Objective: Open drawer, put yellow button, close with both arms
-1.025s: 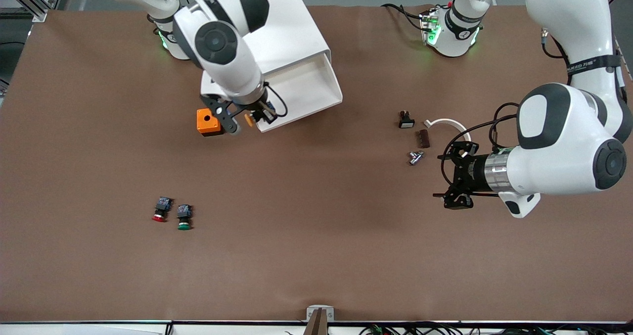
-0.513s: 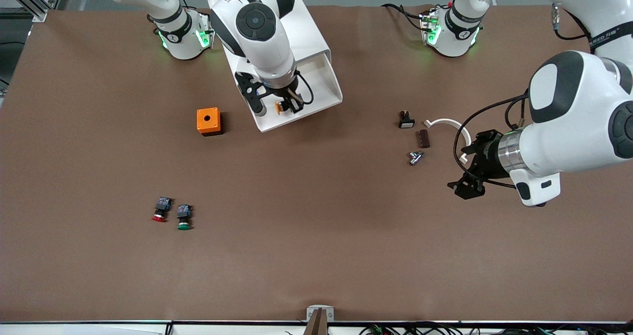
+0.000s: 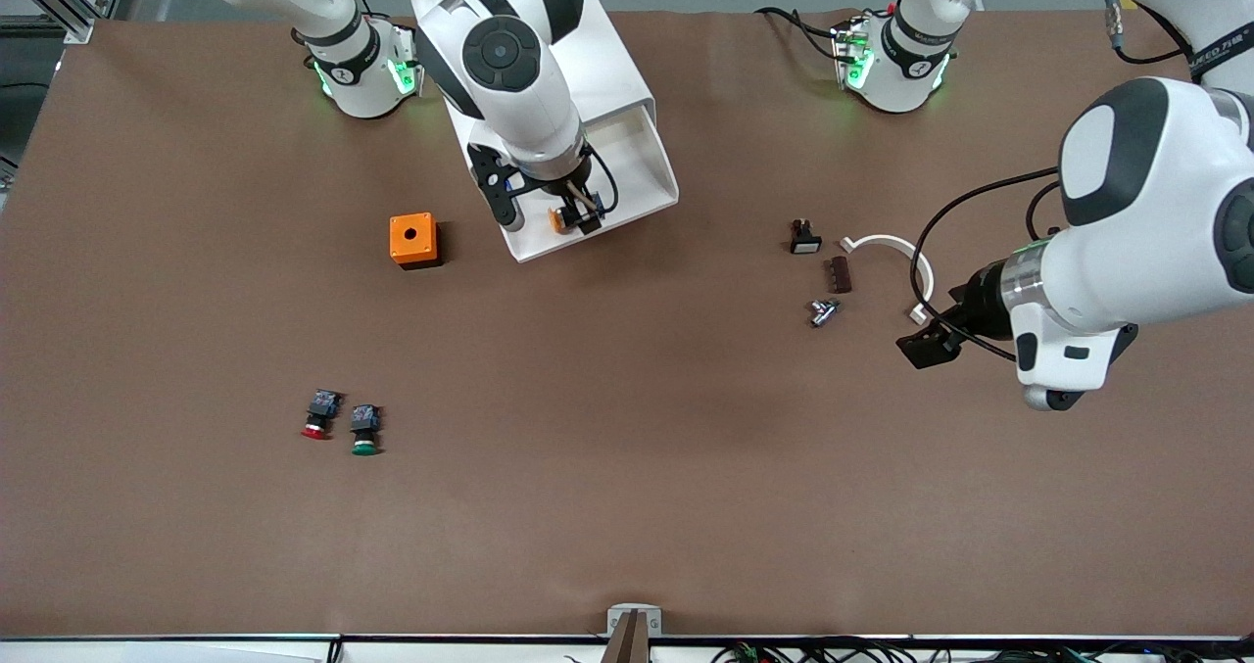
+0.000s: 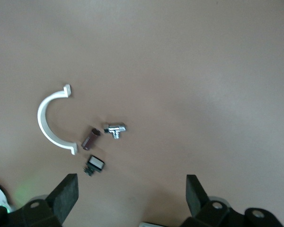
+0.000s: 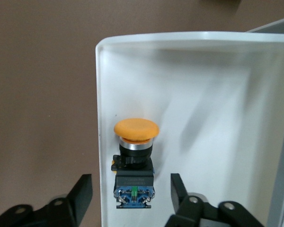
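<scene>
Yellow button [image 5: 133, 156] lies in the pulled-out drawer [image 5: 217, 94], released.
Looks small, light and rigid, with a slick cap; best gripped across the black body. Right gripper [image 5: 128, 198] hovers over it, fingers spread and empty; only the right wrist view shows that gap. Left gripper [image 4: 130, 191] waits open over bare table near the white clip [image 4: 52, 120]. Front view shows the cabinet [image 3: 598, 75].

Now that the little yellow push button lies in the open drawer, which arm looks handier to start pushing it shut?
The right one: its open right gripper hangs directly over the pulled-out white tray drawer holding the yellow-capped push button. The open left gripper waits above bare table.
</scene>
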{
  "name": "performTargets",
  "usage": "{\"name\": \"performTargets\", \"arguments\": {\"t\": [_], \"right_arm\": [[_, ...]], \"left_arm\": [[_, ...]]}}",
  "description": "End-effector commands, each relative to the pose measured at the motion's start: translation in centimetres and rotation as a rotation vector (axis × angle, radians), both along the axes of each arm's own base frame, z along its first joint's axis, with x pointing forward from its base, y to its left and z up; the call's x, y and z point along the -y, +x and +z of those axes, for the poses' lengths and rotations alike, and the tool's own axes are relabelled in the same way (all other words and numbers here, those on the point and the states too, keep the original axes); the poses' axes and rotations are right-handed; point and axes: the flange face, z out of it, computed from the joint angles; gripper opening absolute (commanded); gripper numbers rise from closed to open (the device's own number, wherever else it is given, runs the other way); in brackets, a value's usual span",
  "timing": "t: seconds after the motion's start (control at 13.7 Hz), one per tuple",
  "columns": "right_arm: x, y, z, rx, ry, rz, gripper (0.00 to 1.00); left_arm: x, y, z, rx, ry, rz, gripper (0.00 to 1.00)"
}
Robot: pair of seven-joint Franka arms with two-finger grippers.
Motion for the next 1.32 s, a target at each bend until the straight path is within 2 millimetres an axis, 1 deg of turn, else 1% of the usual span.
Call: {"name": "performTargets", "arguments": {"t": [0.0,0.07,0.15,0.29,0.44,0.51,0.59,0.73,0.81,0.88,0.95,1.1,1.25], "right_arm": [[1.1,2.3,2.8,0.044,0.043,-0.005,1.00],[2.8,4.3,4.3,0.077,0.066,0.022,1.00],[4.4,5.7,5.2,0.100,0.080,0.084,1.00],[7.6,7.4,7.1,0.117,0.073,0.240,1.00],[11.9,10.4,10.4,0.168,0.081,0.286,1.00],[13.6,11.2,11.4,0.174,0.075,0.345,1.00],[15.6,12.1,12.2,0.176,0.072,0.415,1.00],[19.5,13.9,13.2,0.196,0.073,0.482,1.00],[21.9,14.7,13.4,0.204,0.059,0.537,1.00],[23.6,14.9,13.4,0.195,0.050,0.617,1.00],[26.7,15.7,13.3,0.193,0.038,0.687,1.00],[30.3,16.4,13.5,0.204,0.003,0.855,1.00],[33.9,16.8,13.7,0.202,-0.019,0.902,1.00]], "left_arm": [[3.0,-1.5,0.6,0.018,0.035,-0.089,1.00],[4.7,-2.1,0.7,0.021,0.040,-0.117,1.00],[6.4,-2.7,0.6,0.028,0.057,-0.147,1.00],[9.5,-3.6,0.1,0.043,0.071,-0.192,1.00],[12.8,-4.3,-0.8,0.067,0.069,-0.226,1.00],[14.7,-5.1,-0.9,0.076,0.069,-0.256,1.00],[16.2,-5.6,-1.6,0.075,0.070,-0.278,1.00],[18.1,-6.4,-2.3,0.072,0.069,-0.307,1.00],[18.5,-6.6,-2.5,0.072,0.062,-0.311,1.00],[19.1,-6.7,-2.4,0.083,0.053,-0.320,1.00],[19.9,-7.1,-2.3,0.095,0.046,-0.332,1.00],[20.4,-7.2,-2.4,0.103,0.039,-0.339,1.00],[21.7,-7.8,-3.7,0.086,0.050,-0.358,1.00]]}}
